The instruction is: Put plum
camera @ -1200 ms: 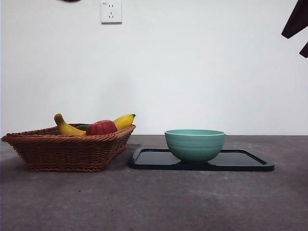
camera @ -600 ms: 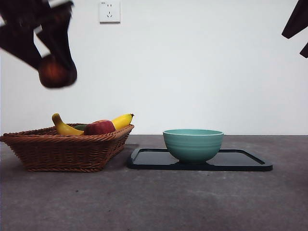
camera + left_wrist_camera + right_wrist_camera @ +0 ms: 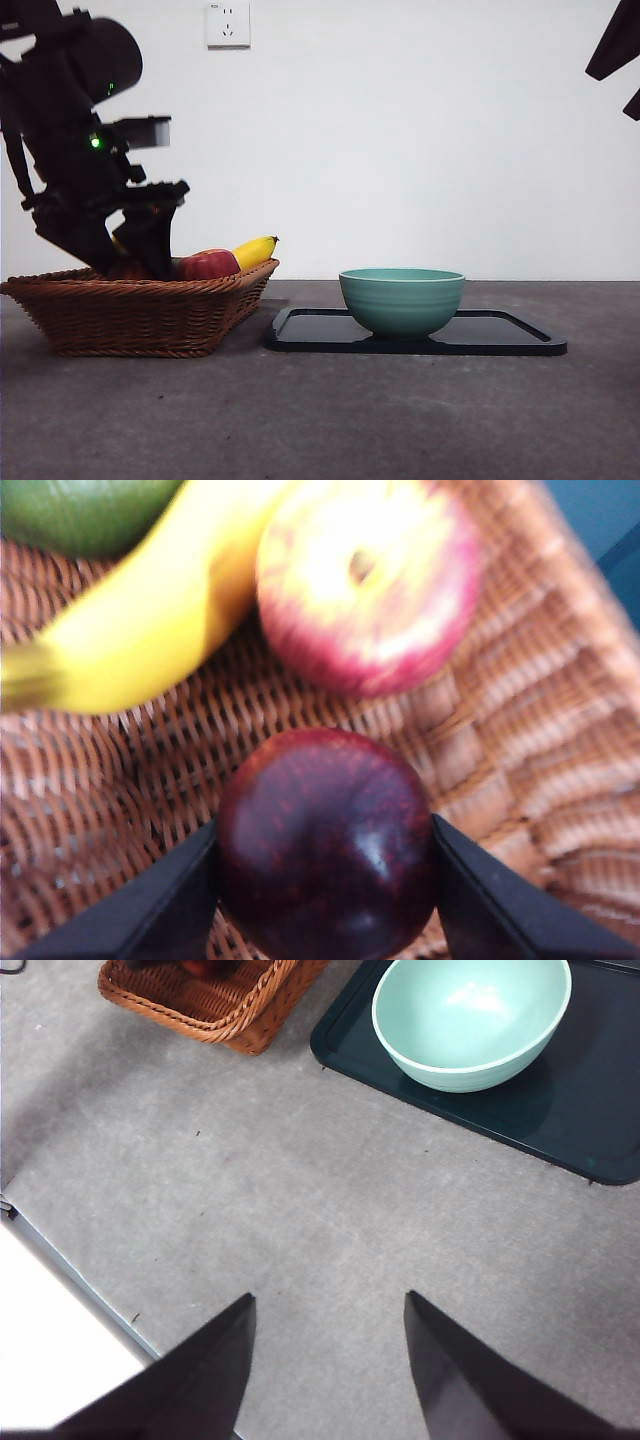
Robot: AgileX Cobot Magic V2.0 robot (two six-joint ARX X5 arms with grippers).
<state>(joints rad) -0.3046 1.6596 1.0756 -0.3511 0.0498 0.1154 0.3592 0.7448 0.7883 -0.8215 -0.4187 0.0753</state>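
Inside the wicker basket (image 3: 520, 730), the plum (image 3: 325, 845) is clamped between the closed jaws of the left gripper (image 3: 325, 880), with the red apple (image 3: 365, 580) at its 12 o'clock. The right gripper (image 3: 330, 1360) is held with jaws apart and nothing between them, above bare table (image 3: 300, 1210).

- right gripper (image 3: 328, 1360) hangs over bare grey table (image 3: 300, 1220), jaws part open with nothing between them
- pale green bowl (image 3: 470, 1020) sits on a dark tray (image 3: 560, 1110), looks empty inside
- wicker basket (image 3: 215, 1000) is just beside the tray's corner, only partly in frame
- something dark and a bit of red are inside the basket, can't tell what
- table edge cuts across one corner, white beyond it
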